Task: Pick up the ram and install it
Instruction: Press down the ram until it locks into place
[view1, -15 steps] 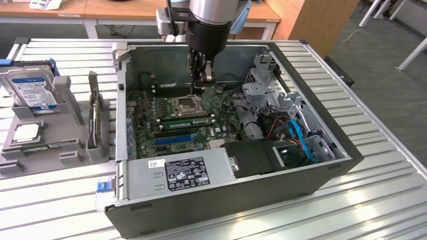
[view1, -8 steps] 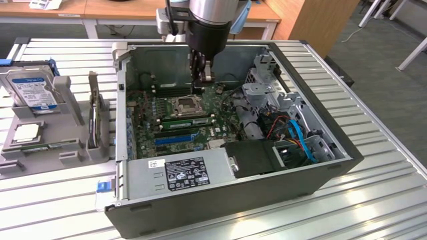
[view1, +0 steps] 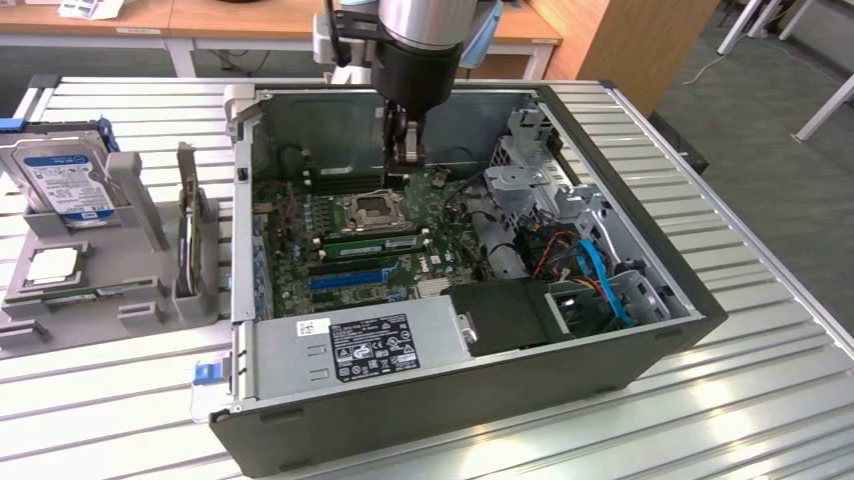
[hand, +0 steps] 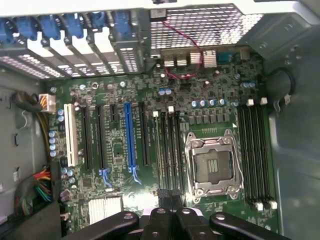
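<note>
The ram (view1: 104, 292), a thin green stick, lies flat in the grey holder (view1: 134, 318) on the table, at the exterior view's left, outside the computer case. My gripper (view1: 406, 160) hangs over the open case (view1: 641, 160), well above the motherboard (view1: 300, 235) with its empty processor socket (view1: 371, 212). In the wrist view my gripper (hand: 172, 214) is shut, its black fingertips (hand: 159, 218) meeting with nothing seen between them. Long black memory slots (hand: 167, 150) run beside the socket (hand: 212, 165), with another bank of slots (hand: 255, 150) on its other side.
A hard drive (view1: 60, 180) and a square silver chip (view1: 51, 265) sit in the holder. Inside the case are the power supply (view1: 367, 345), blue cables (view1: 601, 275) and a drive cage (view1: 527, 190). The case walls stand clear of the arm.
</note>
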